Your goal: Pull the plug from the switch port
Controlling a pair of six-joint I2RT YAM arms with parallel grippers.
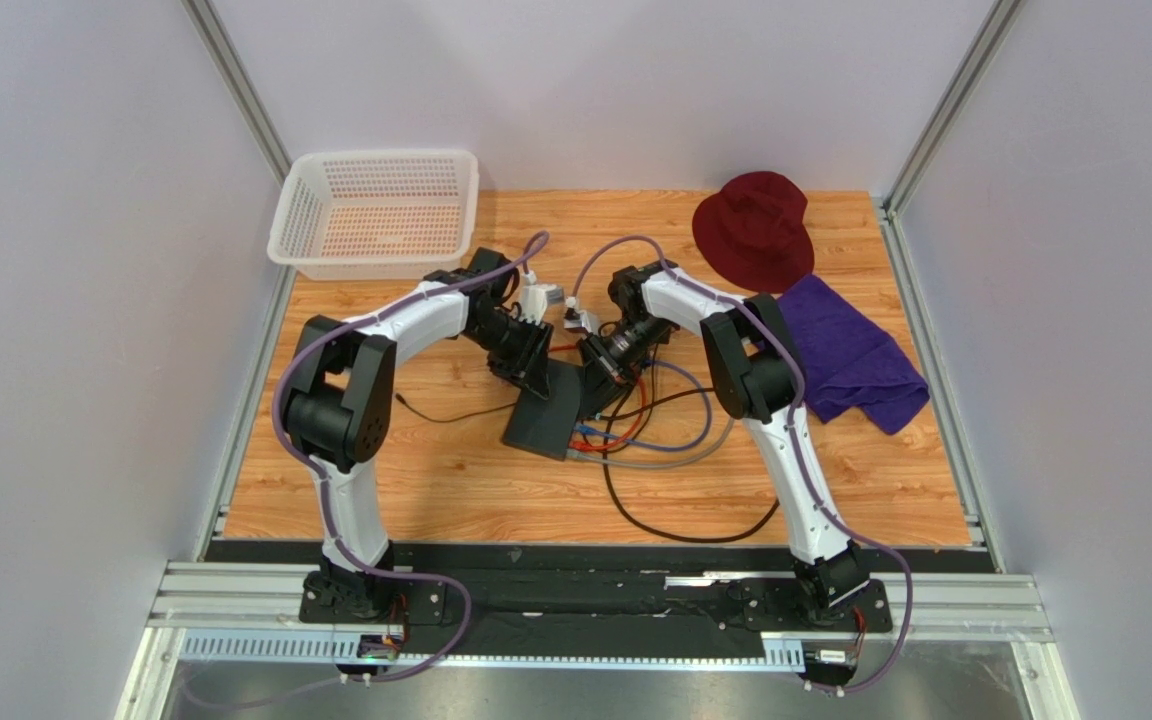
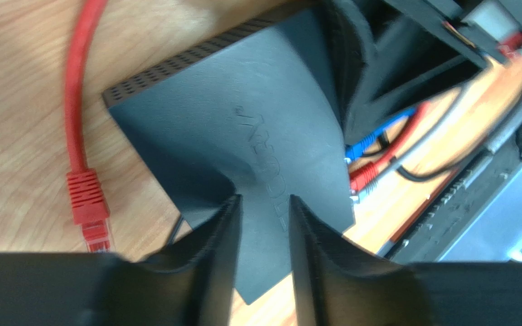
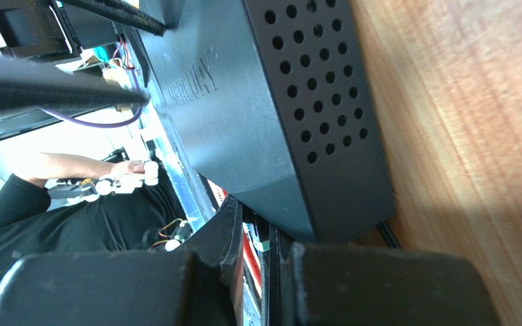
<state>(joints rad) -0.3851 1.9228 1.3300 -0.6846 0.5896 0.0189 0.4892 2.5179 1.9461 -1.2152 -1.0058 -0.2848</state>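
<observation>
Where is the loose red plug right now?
Left wrist view: the red plug lies on the wooden table, at picture left of the dark switch box.

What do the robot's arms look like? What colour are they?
The left arm and right arm have smooth white links between chunky black joints. A greyish-purple cable loops along each. The left gripper and right gripper are black, with two flat, rough-textured fingers.

The wooden table [image 1: 387, 495] bears a white basket [image 1: 375, 213], maroon hat [image 1: 754, 228], purple cloth [image 1: 853, 360], dark switch box [image 1: 542, 420] and loose cables [image 1: 660, 447].
</observation>
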